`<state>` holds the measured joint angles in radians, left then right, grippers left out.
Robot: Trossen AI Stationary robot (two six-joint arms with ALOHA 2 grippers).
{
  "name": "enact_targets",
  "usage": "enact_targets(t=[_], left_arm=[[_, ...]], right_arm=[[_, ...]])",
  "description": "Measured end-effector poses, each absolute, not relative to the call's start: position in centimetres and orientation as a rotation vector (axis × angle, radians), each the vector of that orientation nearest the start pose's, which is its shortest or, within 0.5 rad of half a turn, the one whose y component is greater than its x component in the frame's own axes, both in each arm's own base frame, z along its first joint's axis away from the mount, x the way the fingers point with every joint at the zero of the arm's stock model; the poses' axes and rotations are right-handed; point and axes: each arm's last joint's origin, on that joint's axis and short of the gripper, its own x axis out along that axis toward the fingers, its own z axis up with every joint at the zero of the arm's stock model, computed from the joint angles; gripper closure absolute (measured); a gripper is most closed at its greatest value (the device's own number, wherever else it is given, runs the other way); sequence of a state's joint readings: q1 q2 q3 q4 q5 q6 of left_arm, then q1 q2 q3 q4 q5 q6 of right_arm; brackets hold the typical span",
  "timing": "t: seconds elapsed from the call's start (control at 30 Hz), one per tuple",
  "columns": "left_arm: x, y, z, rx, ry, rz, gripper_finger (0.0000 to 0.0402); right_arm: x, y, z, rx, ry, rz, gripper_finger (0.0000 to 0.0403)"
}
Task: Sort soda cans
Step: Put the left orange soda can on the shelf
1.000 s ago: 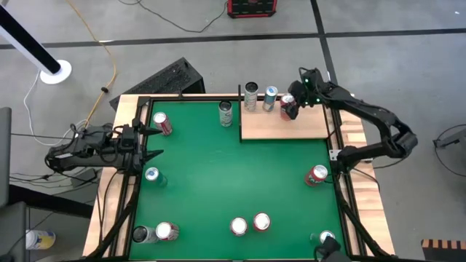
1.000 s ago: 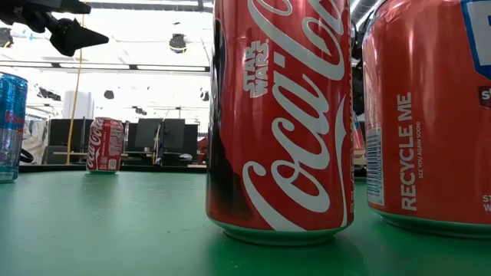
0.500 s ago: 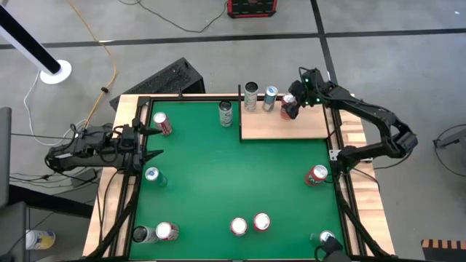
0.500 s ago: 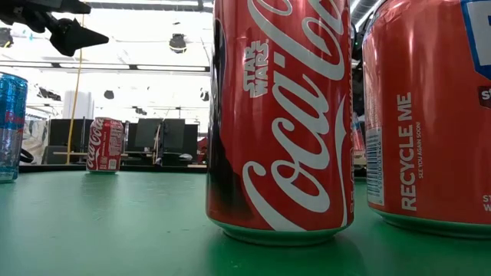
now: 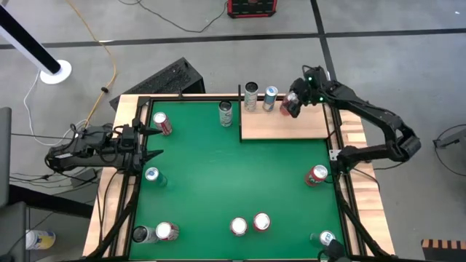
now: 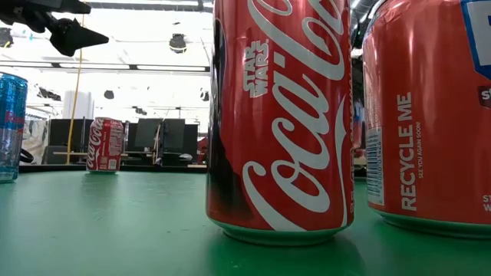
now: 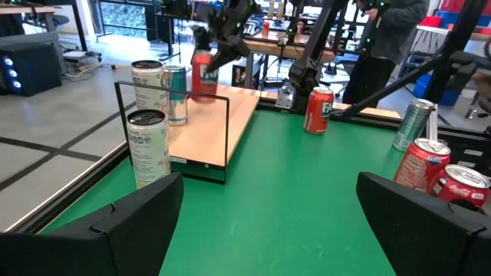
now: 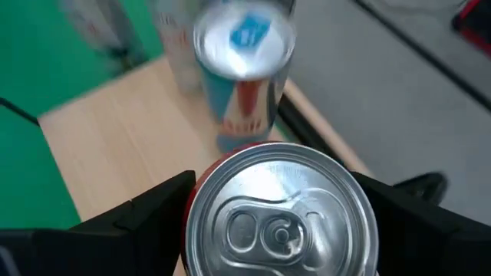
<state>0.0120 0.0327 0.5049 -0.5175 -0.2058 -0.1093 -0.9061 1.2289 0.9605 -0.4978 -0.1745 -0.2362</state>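
Red soda can point(image 8: 280, 222) stands upright, long axis vertical, silver top up, between the right gripper point(image 5: 293, 104) fingers over the wooden board point(image 5: 287, 127); whether they clamp it, I cannot tell. Left gripper point(image 5: 149, 143) waits spread wide at the mat's left edge.

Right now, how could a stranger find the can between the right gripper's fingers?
Look at the wooden board in the table's far right corner. Three cans line its far edge; the red can stands rightmost, inside the right gripper. Its neighbours are silver-grey and pale blue.

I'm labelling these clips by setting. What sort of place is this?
Probably a robotics lab or workshop: two arms work a green table strewn with soda cans, workbenches and a standing person behind, cables across a concrete floor.
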Motion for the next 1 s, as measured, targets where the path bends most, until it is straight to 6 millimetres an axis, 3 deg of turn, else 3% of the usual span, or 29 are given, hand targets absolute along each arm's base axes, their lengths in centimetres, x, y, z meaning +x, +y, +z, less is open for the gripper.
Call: enact_targets(t=[0.2, 0.73, 0.87, 1.0], left_arm=[[4.3, 0.6, 27.3, -0.104, 0.033, 0.22, 0.0028], [4.3, 0.6, 27.3, -0.104, 0.033, 0.22, 0.0028], [4.3, 0.6, 27.3, -0.104, 0.033, 0.22, 0.0028], [4.3, 0.6, 27.3, -0.104, 0.033, 0.22, 0.0028]], right_arm=[[15.5, -18.0, 30.7, 0.137, 0.657, -0.621, 0.0036], [15.8, -17.0, 30.4, 0.206, 0.685, -0.626, 0.0065], [17.0, -16.4, 30.0, 0.214, 0.639, -0.613, 0.0094], [18.0, -15.8, 29.6, 0.184, 0.604, -0.652, 0.016]])
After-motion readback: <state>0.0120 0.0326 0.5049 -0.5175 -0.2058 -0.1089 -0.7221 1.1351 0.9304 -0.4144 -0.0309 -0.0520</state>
